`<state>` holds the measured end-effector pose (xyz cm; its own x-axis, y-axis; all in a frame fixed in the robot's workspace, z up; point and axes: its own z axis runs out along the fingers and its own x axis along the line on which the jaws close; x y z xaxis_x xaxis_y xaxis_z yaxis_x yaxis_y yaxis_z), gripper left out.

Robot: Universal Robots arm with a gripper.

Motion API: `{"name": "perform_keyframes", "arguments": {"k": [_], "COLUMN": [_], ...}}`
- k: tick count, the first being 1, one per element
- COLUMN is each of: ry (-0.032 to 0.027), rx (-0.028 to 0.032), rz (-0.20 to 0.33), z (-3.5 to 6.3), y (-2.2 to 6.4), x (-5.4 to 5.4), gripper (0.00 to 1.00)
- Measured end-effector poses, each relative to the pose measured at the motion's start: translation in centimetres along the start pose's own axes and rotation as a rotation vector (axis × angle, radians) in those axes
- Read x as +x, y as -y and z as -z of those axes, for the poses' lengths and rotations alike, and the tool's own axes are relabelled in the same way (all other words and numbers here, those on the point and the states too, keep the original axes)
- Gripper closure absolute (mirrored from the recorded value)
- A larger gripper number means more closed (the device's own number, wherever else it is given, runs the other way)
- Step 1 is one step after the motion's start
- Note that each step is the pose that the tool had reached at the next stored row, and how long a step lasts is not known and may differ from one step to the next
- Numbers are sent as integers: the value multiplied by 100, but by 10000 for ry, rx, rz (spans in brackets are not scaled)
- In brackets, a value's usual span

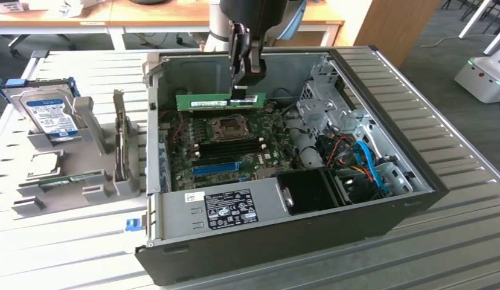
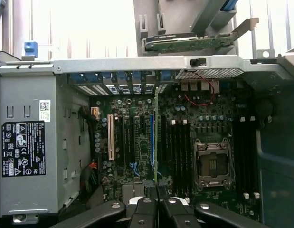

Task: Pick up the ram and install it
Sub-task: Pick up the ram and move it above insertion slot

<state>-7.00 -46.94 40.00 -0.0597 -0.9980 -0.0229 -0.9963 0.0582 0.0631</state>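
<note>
The open computer case [image 1: 355, 223] sits on the bench [image 1: 459, 254] under the end effector [image 1: 247, 90]. Its motherboard [image 1: 264, 159] has black memory slots [image 1: 226, 147] below and slightly aside. The ram [image 1: 203, 103] hangs pinched in the nearly closed jaws, level, with its long axis parallel to those slots, not yet seated.
</note>
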Motion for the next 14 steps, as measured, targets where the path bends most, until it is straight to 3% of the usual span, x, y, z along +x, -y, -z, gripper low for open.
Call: {"name": "perform_keyframes", "arguments": {"k": [14], "ry": [-1], "rx": [0], "rz": [-1], "z": [-39], "y": [3], "x": [1], "gripper": [88]}}
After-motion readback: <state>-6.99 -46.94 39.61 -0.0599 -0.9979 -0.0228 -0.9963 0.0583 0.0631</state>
